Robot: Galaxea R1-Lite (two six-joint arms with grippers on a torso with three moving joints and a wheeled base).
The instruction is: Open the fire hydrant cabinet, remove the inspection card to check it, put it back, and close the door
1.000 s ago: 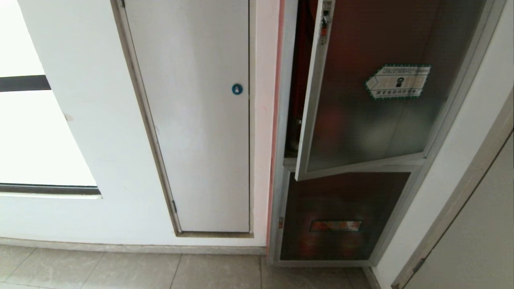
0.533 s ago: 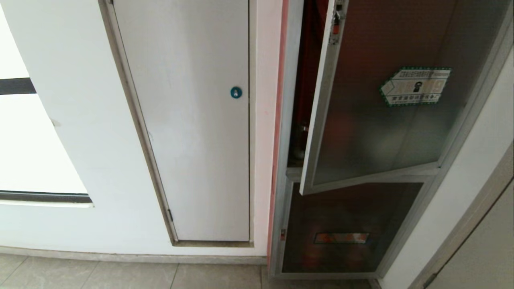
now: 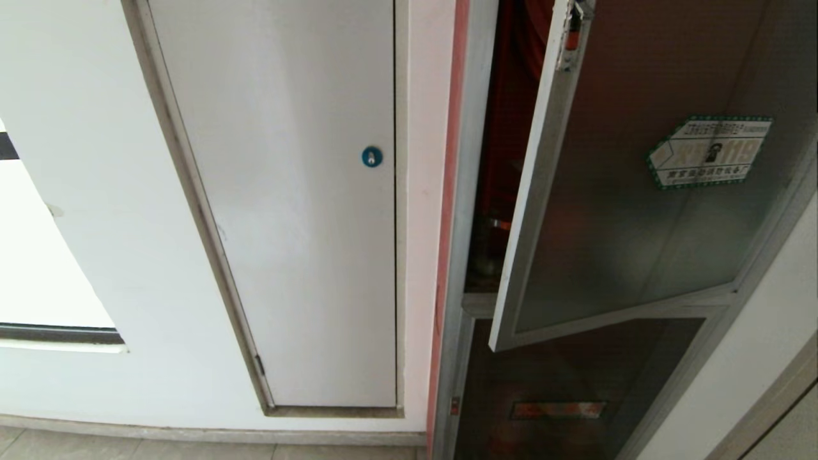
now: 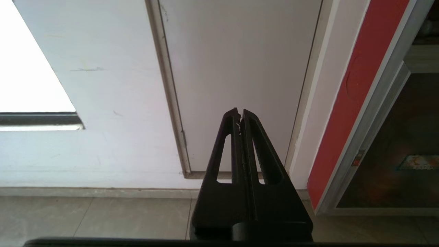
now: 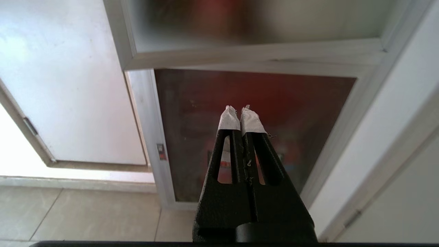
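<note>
Door (image 3: 639, 211) of the fire hydrant cabinet (image 3: 476, 191) stands ajar; with both grippers' fingers (image 4: 240, 118) (image 5: 240, 118) closed and empty, you should swing it wider before reaching inside.

Door (image 3: 613, 211): brushed aluminium frame, dark tinted glass, glossy. Sticker (image 3: 708, 152): paper-like, green-bordered. White door (image 3: 287, 204): smooth matt painted surface, blue round lock (image 3: 371, 156). Floor (image 4: 96, 219): smooth beige tile. Right gripper (image 5: 240, 113): matt black plastic, white tape on its tips.
</note>
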